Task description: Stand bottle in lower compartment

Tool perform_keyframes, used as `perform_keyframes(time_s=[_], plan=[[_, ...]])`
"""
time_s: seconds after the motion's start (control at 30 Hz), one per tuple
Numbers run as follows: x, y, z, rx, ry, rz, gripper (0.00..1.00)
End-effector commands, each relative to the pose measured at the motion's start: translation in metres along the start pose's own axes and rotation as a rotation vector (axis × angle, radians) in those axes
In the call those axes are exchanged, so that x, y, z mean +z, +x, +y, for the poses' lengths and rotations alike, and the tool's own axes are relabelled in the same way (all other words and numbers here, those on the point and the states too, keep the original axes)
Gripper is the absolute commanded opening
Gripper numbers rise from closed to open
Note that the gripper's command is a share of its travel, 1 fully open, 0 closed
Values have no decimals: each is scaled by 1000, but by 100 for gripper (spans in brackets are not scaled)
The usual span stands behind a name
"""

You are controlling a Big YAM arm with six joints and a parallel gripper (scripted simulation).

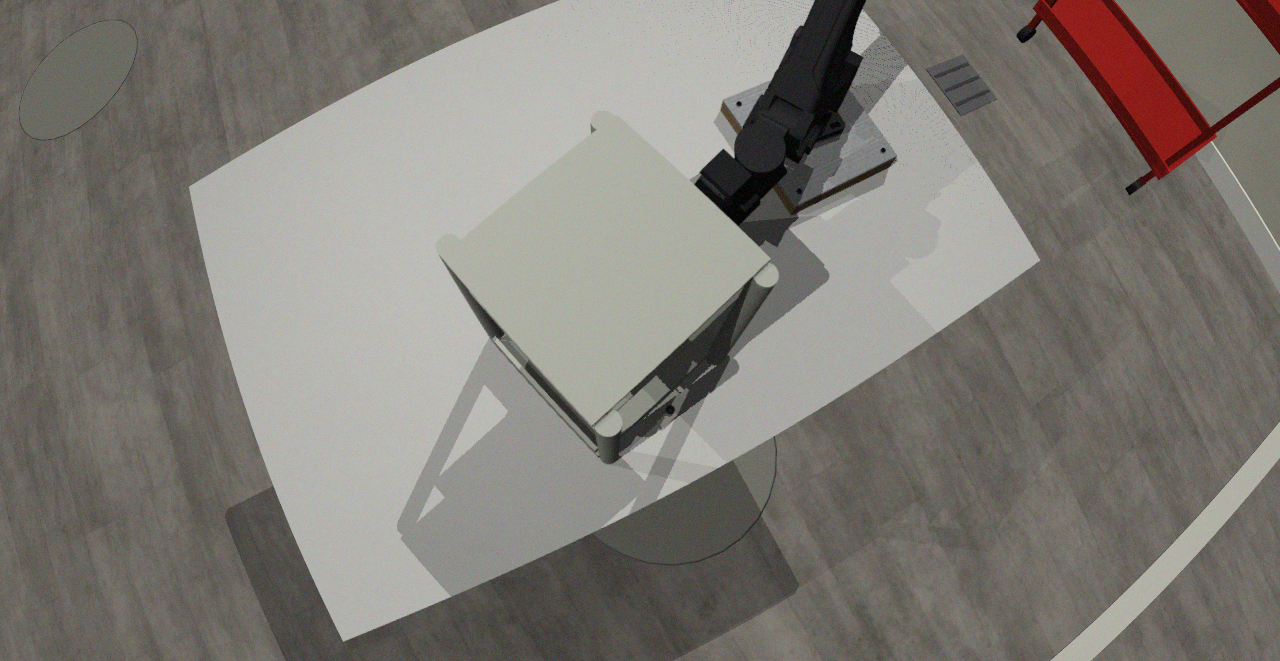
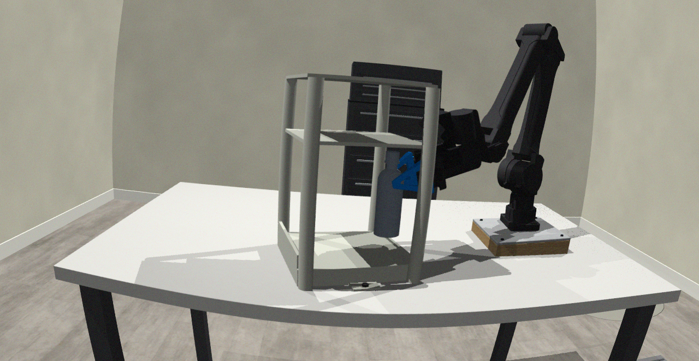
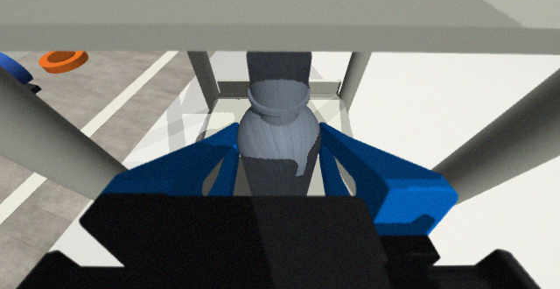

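My tool [image 2: 408, 173] is clamped about halfway closed on the grey bottle [image 2: 387, 197], its blue fingers pressing the shoulder from both sides just under the neck. The bottle hangs upright, cap up, inside the lower compartment of the shelving unit [image 2: 309, 183], near the side I reach in from. Its cap [image 3: 278, 67] sits close beneath the middle shelf board [image 2: 351, 137]; from my wrist view the top of the cap is cut off by that board's edge. In the exterior view the base of the bottle is above the compartment's floor [image 2: 337, 251], not resting on it, with its shadow falling on the floor below. I see nothing else inside the lower compartment, and the upper compartment above the middle board holds nothing I can see. From the top view the unit's top board [image 1: 608, 263] hides the bottle and my fingers entirely; only my dark wrist [image 1: 729, 184] shows at its edge. The unit stands on the white worktop [image 2: 195, 231], with my base plate [image 2: 557, 241] well apart on the same surface. A small dark piece [image 2: 363, 285] lies on the worktop just in front of the unit's front lip
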State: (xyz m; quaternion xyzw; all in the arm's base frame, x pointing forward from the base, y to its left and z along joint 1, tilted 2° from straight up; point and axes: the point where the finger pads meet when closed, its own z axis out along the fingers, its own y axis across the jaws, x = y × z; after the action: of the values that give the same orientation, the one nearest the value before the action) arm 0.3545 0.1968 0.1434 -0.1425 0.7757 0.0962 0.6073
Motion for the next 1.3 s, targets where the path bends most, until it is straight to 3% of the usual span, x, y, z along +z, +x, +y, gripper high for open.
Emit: perform_keyframes(time_s=[0.0,1.27], plan=[[14,-34,3,15,1,-74,37],[22,-37,3,13,-2,-74,37]])
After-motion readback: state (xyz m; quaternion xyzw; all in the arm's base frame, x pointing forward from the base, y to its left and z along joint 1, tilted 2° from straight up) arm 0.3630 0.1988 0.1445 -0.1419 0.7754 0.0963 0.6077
